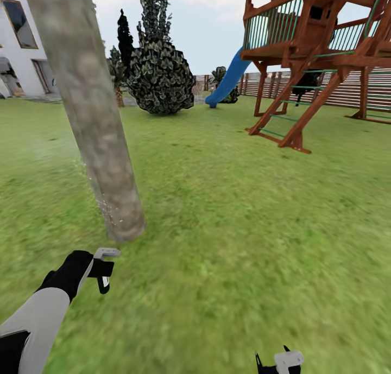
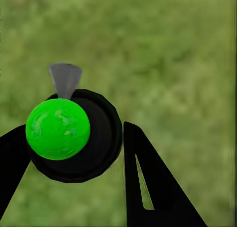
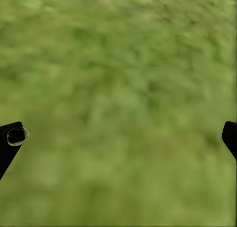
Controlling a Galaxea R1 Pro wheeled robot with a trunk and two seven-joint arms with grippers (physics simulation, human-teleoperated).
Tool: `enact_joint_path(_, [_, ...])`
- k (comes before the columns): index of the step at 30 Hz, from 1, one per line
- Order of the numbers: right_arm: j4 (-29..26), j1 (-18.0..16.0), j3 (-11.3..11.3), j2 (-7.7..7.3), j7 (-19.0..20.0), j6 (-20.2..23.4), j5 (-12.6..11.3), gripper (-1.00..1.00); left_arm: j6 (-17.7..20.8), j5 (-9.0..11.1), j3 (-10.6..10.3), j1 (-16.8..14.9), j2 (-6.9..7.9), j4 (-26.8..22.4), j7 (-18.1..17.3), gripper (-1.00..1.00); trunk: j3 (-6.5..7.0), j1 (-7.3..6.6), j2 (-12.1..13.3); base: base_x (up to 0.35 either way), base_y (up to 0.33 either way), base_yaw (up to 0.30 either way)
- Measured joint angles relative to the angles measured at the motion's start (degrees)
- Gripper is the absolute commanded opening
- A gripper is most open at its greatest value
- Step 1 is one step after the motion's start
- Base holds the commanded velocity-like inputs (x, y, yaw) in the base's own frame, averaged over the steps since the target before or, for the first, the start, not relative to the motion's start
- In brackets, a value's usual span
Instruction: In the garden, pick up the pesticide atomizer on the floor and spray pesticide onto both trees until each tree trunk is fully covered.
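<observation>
A thick, leaning tree trunk point(image 1: 92, 113) of blotchy grey-beige bark rises from the grass point(image 1: 228, 227) at left. Fine whitish pesticide specks point(image 1: 104, 207) dot its lower left side. My left gripper point(image 1: 101, 271) is just in front of the trunk's base, shut on the black pesticide atomizer point(image 1: 104, 260), whose grey trigger head points toward the trunk. In the left wrist view the atomizer point(image 2: 98, 138) sits between both black fingers point(image 2: 148, 187), with a bright green round spot and a grey nozzle. My right gripper point(image 1: 279, 361) hangs low at the bottom edge, open over bare grass point(image 3: 118, 89).
A round dark bush point(image 1: 160, 78) with taller dark foliage behind it stands in the middle distance. A wooden play tower point(image 1: 309, 54) with a blue slide point(image 1: 231, 75) fills the right. A slat fence point(image 1: 347, 92) runs behind it, and a white house point(image 1: 21, 43) stands far left.
</observation>
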Motion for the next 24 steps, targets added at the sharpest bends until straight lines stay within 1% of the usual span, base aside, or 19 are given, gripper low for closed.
enact_joint_path(11, [0.05,0.0,0.0,0.0,0.0,0.0,0.09,1.0,0.04,0.01,0.08,0.0,-0.08,0.0,0.0,-1.0,0.0,0.0,0.0,0.233,-0.19,0.276])
enact_joint_path(15, [-0.01,0.0,-0.01,0.0,0.0,0.0,0.08,1.0,0.0,0.13,0.08,0.0,-0.06,0.0,-0.09,-1.0,0.0,0.0,0.0,0.067,-0.043,0.276])
enact_joint_path(16, [-0.02,0.0,-0.01,0.0,0.0,0.0,0.06,1.0,-0.24,0.56,0.07,0.0,-0.15,0.08,-0.18,-1.0,0.0,0.0,0.0,0.007,-0.004,0.146])
enact_joint_path(17, [-0.02,0.0,-0.01,0.0,0.0,0.0,0.05,1.0,-1.52,2.16,0.03,0.0,-0.42,-0.08,-0.14,-1.0,0.0,0.0,0.0,0.004,-0.003,0.094])
enact_joint_path(19, [-0.03,0.0,0.0,0.0,0.0,0.0,0.07,1.0,-2.98,3.22,0.13,0.0,-0.51,-0.45,-0.05,-1.0,0.0,0.0,0.0,0.001,-0.001,0.029])
enact_joint_path(21, [-0.03,0.0,0.0,0.0,0.0,0.0,0.02,1.0,-3.32,3.77,-0.12,-0.46,-0.56,-0.73,-0.47,-1.0,0.0,0.0,0.0,0.0,0.0,0.005])
enact_joint_path(24, [-0.03,0.0,0.0,0.0,0.0,0.0,0.0,1.0,-2.71,3.81,-0.53,-1.83,-1.04,-1.17,-0.68,-1.0,0.01,0.0,0.0,0.0,0.0,0.0])
